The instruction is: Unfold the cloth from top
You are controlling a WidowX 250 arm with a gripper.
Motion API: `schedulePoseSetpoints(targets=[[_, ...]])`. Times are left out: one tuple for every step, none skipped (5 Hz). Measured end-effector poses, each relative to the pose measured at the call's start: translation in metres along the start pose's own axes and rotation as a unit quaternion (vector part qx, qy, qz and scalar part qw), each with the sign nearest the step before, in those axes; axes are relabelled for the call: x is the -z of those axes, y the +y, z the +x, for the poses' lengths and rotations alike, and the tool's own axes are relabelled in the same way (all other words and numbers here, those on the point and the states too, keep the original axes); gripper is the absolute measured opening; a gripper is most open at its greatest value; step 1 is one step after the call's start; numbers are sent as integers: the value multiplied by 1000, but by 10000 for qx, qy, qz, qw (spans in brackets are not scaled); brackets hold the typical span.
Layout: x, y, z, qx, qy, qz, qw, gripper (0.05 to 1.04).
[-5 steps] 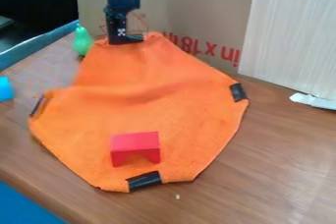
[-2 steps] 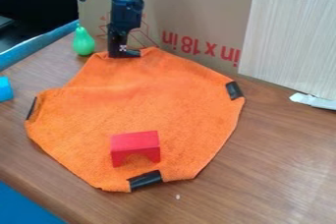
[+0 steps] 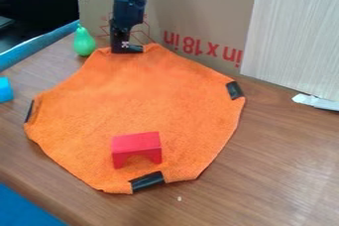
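Cloth, top pinched in jaws, bears a red block, green pear nearby.

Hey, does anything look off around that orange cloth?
The red arch block sits on the orange cloth, a bit odd for something being unfolded. A small white speck lies on the wooden table in front of the cloth, and the cardboard's print is upside down.

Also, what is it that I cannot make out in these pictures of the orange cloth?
All in the camera view:
Part of the cloth's top edge: hidden by the gripper.
Cloth under the red block: hidden by the block.
Rest of the blue block: cut off by the left edge.
What the speck is: too small.
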State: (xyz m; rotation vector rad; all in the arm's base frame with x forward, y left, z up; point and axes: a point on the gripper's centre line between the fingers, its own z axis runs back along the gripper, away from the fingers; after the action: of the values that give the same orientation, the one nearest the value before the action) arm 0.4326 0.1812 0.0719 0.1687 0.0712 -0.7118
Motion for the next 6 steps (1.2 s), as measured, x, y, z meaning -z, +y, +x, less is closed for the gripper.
schedulePoseSetpoints(targets=[[5,1,3,107,38,-64,9999,77],[3,5,4,200,81,-87,9997,224],[2,4,5,334,218,-163,9991,482],[1,0,7,468,215,-229,9984,788],[1,-4,10,556,126,-345,9978,997],[-13,-15,10,605,-175,-453,9970,999]])
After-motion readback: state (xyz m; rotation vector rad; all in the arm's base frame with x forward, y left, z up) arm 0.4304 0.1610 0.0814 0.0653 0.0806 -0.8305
